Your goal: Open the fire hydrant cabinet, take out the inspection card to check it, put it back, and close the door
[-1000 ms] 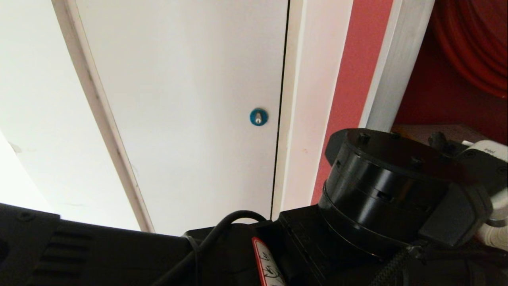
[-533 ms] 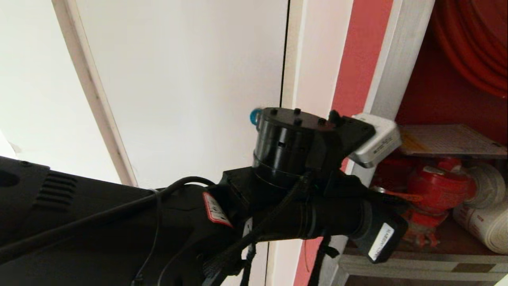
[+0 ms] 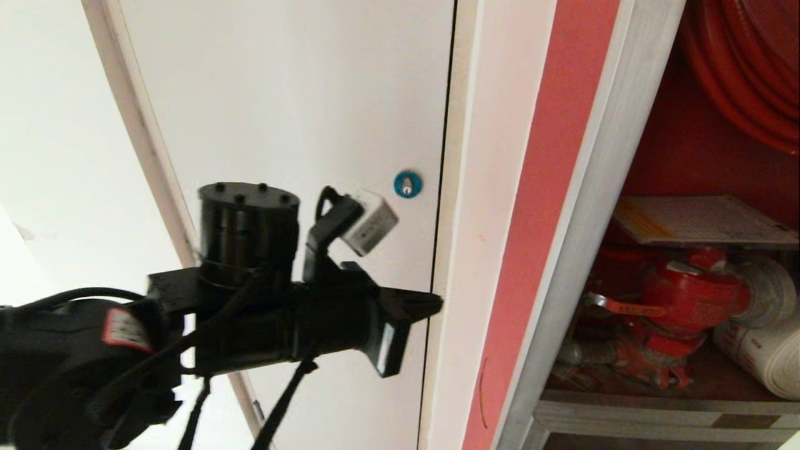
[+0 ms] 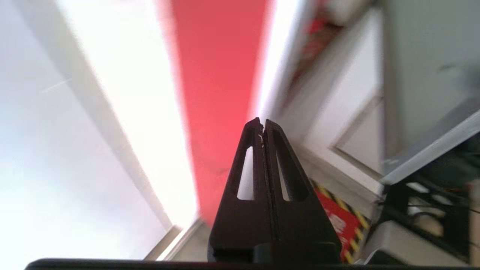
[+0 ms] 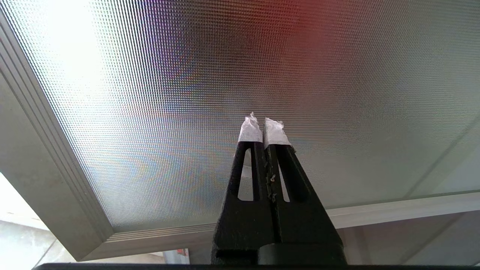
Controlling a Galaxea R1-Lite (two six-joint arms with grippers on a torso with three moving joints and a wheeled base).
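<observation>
Left tool clenched, empty, left of open cabinet. Card flat atop red valve, far right inside. Right tool clenched near textured glass. Risk: clipping cabinet frame when swinging toward door.

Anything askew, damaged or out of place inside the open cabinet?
Nothing stands out. The inspection card lies flat above the red valve, with the rolled white hose beside it and the hose reel overhead.
</observation>
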